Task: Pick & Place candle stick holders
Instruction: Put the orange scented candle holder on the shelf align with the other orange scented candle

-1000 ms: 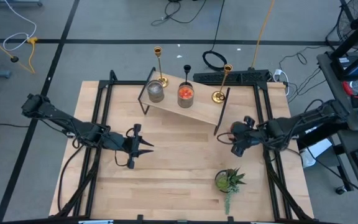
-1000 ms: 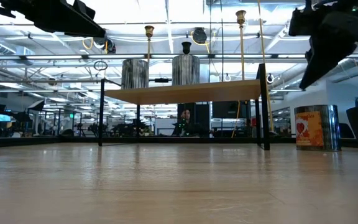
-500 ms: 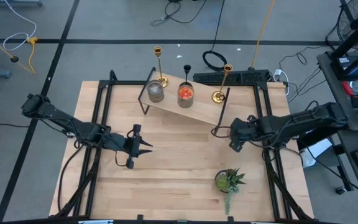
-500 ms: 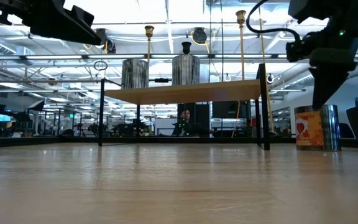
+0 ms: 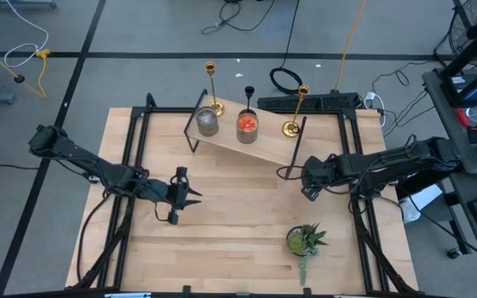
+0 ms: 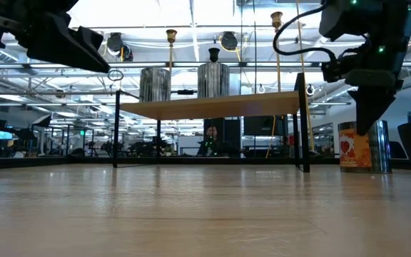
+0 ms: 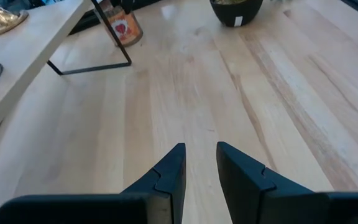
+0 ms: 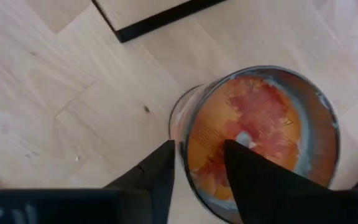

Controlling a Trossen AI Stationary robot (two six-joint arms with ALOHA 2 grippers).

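Note:
Two tall gold candlesticks [image 5: 212,87] [image 5: 298,108], a short black one [image 5: 249,98], a grey cup [image 5: 208,122] and an orange-red cup [image 5: 248,126] stand on the raised wooden shelf [image 5: 267,147]. Another orange-red cup [image 8: 260,130] [image 6: 362,146] stands on the table by the shelf's right leg. My right gripper [image 8: 199,149] [image 5: 306,184] points down over it, open, its fingers on either side of the cup's near rim. My left gripper [image 7: 201,155] [image 5: 195,196] hovers open over bare table at mid left. My right gripper comes at the table cup from above, one finger [image 8: 160,168] outside its wall [image 8: 180,134] and the other [image 8: 247,174] over its inside. The gap is wider than the wall, and I cannot tell whether either finger touches it.
A green potted plant [image 5: 305,240] stands near the table's front right. The shelf's black legs [image 5: 292,153] are close beside the table cup. Cables and a power strip [image 5: 321,101] lie beyond the far edge. Bare wood lies between the two arms.
My right gripper has gone down, tipping to point more steeply downward, and now stands over the cup on the table. My left gripper has sunk a little.

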